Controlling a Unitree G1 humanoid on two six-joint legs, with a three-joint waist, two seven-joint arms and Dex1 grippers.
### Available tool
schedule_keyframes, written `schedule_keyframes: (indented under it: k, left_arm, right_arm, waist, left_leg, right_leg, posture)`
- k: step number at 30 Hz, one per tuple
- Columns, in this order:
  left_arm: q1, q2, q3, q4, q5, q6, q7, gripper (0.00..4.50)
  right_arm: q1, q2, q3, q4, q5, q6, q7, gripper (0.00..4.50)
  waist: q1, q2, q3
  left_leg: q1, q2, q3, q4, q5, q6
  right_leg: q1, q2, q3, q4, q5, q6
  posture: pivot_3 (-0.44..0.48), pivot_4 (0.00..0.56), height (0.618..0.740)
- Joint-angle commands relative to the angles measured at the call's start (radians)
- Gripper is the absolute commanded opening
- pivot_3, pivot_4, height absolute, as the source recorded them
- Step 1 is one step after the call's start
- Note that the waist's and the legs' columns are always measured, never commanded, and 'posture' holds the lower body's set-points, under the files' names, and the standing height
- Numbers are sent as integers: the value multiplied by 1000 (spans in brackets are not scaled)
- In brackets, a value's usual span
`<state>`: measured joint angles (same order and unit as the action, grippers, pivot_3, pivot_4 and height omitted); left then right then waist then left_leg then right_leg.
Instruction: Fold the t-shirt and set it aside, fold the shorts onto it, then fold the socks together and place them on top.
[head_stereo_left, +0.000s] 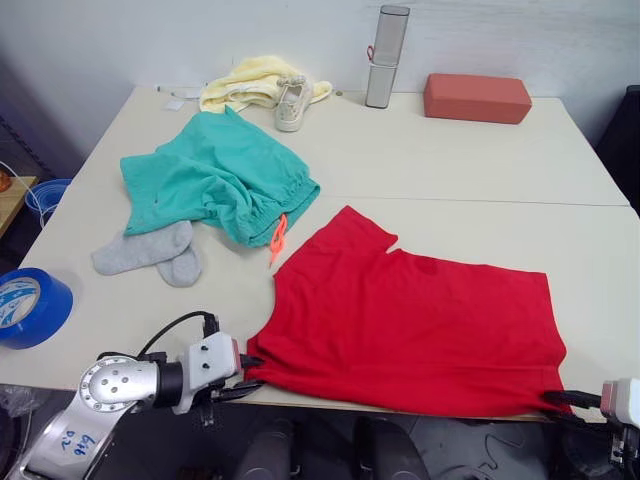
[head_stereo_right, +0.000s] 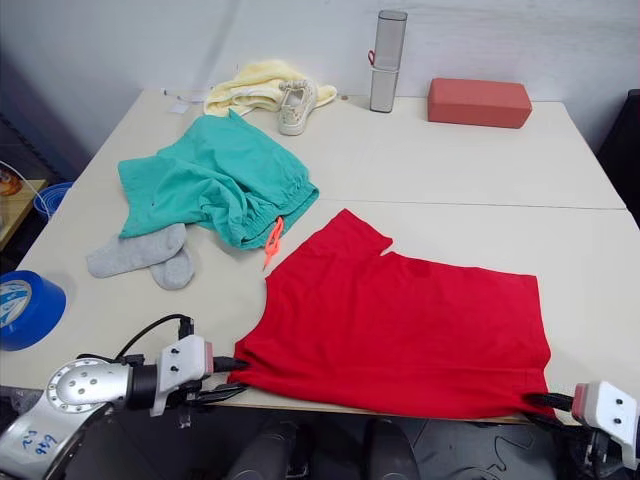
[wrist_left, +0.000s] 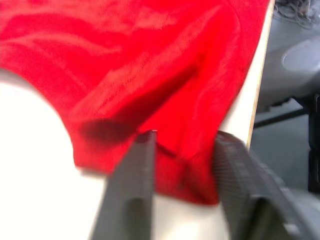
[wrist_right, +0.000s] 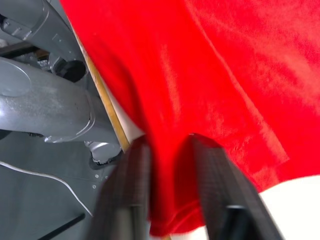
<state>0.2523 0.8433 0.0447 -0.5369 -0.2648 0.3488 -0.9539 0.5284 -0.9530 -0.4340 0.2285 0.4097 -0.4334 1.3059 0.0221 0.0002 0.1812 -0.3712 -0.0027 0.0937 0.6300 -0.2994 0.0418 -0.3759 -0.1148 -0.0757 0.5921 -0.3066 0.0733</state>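
The red t-shirt (head_stereo_left: 410, 320) lies flat on the table (head_stereo_left: 450, 160), its near hem along the front edge. My left gripper (head_stereo_left: 243, 377) is at the shirt's front left corner; in the left wrist view the left gripper (wrist_left: 182, 185) is open, with that corner between its fingers. At the front right corner, my right gripper (head_stereo_left: 562, 400) is also open, and the right wrist view has the hem hanging between the right gripper (wrist_right: 170, 200) fingers. The teal shorts (head_stereo_left: 215, 180) lie crumpled at the left, orange drawstring showing. Two grey socks (head_stereo_left: 150, 250) lie just in front of them.
A blue tape roll (head_stereo_left: 30, 305) sits near the left edge. At the back stand a yellow cloth (head_stereo_left: 250, 85), an off-white sneaker (head_stereo_left: 292, 103), a silver cylinder (head_stereo_left: 385, 55) and a red block (head_stereo_left: 477, 97). Bare tabletop stretches behind the shirt on the right.
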Motion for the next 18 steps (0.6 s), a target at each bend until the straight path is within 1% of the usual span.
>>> schedule_keyframes:
  k: [1,2,5,6,8,10,12,15,17,18]
  left_arm:
    - [39,55,120,13,-108,5,-108,2985]
    - [39,72,172,37,-142,16,-136,3294]
    - [27,112,258,79,-229,67,-199,4261]
    - [9,125,284,92,-273,105,-215,4497]
    - [-59,145,314,129,-347,189,-218,4497]
    - [-140,145,308,173,-377,237,-201,4497]
    - [-269,130,269,228,-403,289,-173,4497]
    - [-471,86,185,299,-415,358,-135,4497]
    - [-607,53,110,352,-397,436,-89,4497]
    - [-667,41,67,385,-372,448,-86,4497]
  right_arm:
    - [88,14,-131,-128,150,144,29,2816]
    - [134,16,-182,-170,187,201,38,3163]
    - [208,21,-275,-243,236,316,45,4210]
    - [222,23,-312,-270,268,375,38,4488]
    - [215,22,-369,-320,330,478,13,4488]
    - [190,-1,-397,-369,384,610,-31,4488]
    - [111,-27,-384,-387,402,682,-72,4488]
    - [-49,-53,-329,-363,378,725,-120,4488]
    - [-162,-75,-271,-313,336,741,-140,4488]
    - [-220,-84,-244,-283,323,756,-156,4488]
  waist:
    - [0,1,0]
    - [0,2,1]
    - [3,3,1]
    - [2,3,1]
    - [1,3,1]
    - [1,2,2]
    - [0,2,2]
    - [-1,2,2]
    - [1,2,2]
    - [1,1,3]
  left_leg:
    - [0,0,0,0,0,0]
    - [-1,0,0,-1,0,0]
    - [-1,0,-1,-1,0,-1]
    - [-1,0,-1,-1,0,-1]
    - [-1,0,-1,0,0,0]
    - [-1,0,-1,0,0,0]
    - [-1,0,-1,0,0,0]
    - [-1,0,0,1,0,-1]
    - [-1,0,0,1,1,-2]
    - [-1,0,0,1,3,-5]
  right_leg:
    - [0,0,0,0,0,0]
    - [-1,0,0,0,0,0]
    - [-1,0,-1,1,0,0]
    - [-1,0,-1,0,-3,-4]
    - [0,0,0,0,-3,-5]
    - [0,0,1,0,-3,-4]
    - [-1,0,2,0,-2,-4]
    - [-1,0,2,1,-1,-3]
    - [-2,0,1,1,8,14]
    - [-2,0,0,2,8,14]
  posture:
    - [0,150,740]
    - [0,150,740]
    - [0,150,740]
    - [0,150,740]
    - [0,150,740]
    - [0,150,740]
    - [0,150,740]
    - [0,150,740]
    - [0,150,740]
    - [0,150,740]
